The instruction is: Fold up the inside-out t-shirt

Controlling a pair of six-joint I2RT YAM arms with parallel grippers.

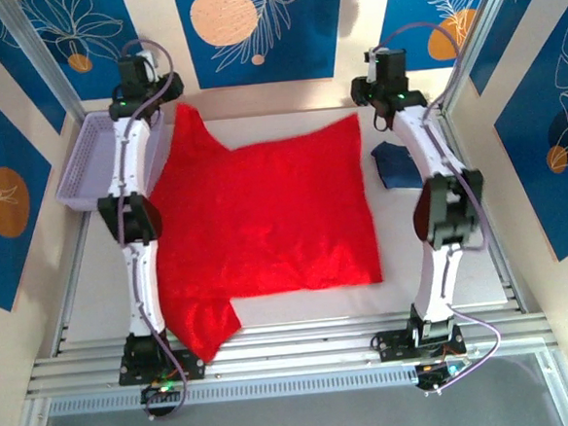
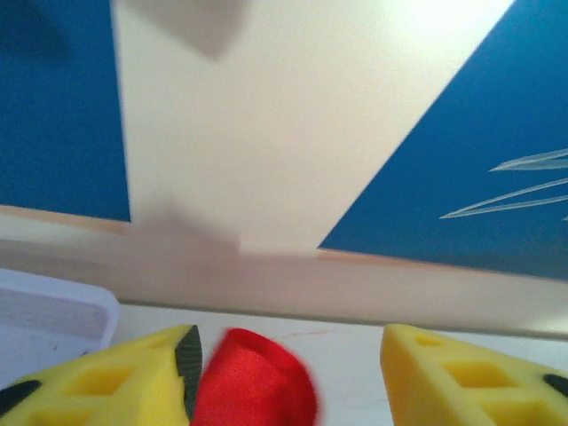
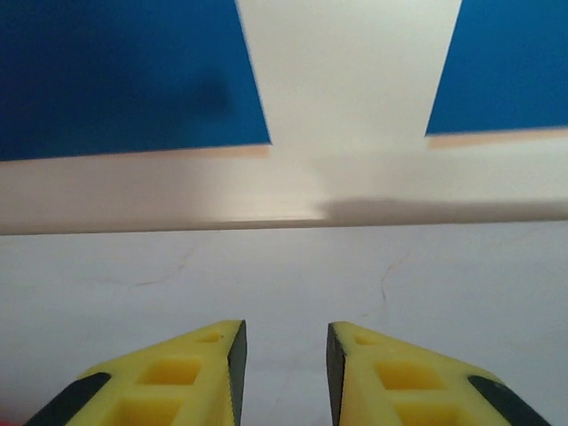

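The inside-out t-shirt (image 1: 265,214), plain bright red, lies spread over the middle of the white table (image 1: 287,115). One sleeve reaches the near left, and a corner runs up to the far left. My left gripper (image 1: 164,97) is at that far-left corner. In the left wrist view its yellow fingers (image 2: 133,382) stand wide apart around the gripper's middle (image 2: 291,337). A blurred fold of the red t-shirt (image 2: 253,382) shows beyond the fingers and is not pinched. My right gripper (image 1: 364,98) hovers past the shirt's far right corner. Its jaws (image 3: 285,327) are apart over bare table, with nothing between them.
A lilac basket (image 1: 91,168) stands at the far left beside the left arm. A dark navy garment (image 1: 393,161) lies under the right arm, just right of the shirt. The back wall (image 3: 346,106) rises close ahead of both grippers.
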